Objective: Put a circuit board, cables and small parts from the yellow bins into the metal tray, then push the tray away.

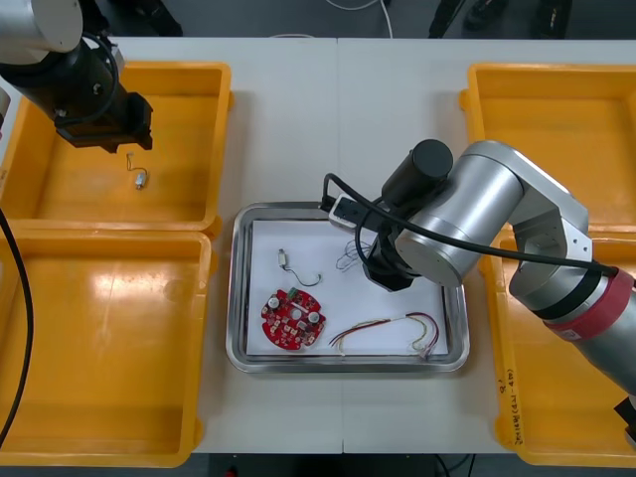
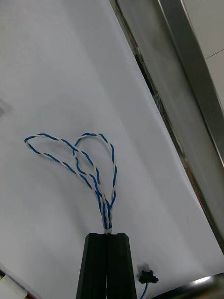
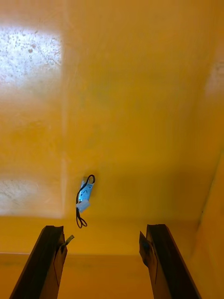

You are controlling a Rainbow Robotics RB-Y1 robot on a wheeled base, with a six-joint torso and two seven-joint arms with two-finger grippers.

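My right gripper (image 1: 371, 260) hangs low over the metal tray (image 1: 240, 288), its fingers (image 2: 95, 261) pressed together on a twisted blue and white cable (image 2: 88, 163). The cable's loops lie on the tray's white floor. A round red circuit board (image 1: 293, 318), a red and yellow cable (image 1: 390, 330) and a small metal part (image 1: 285, 260) with a thin wire lie in the tray. My left gripper (image 1: 129, 141) hovers open above the far left yellow bin (image 1: 189, 75). Beyond its fingers (image 3: 49, 257) a small metal part (image 3: 84, 195) with a black wire rests on the bin floor.
A near left yellow bin (image 1: 99, 348) and two right yellow bins (image 1: 556, 109) flank the tray. The tray's shiny rim (image 2: 186, 70) runs close beside the held cable. The right arm's elbow reaches over the tray's right edge.
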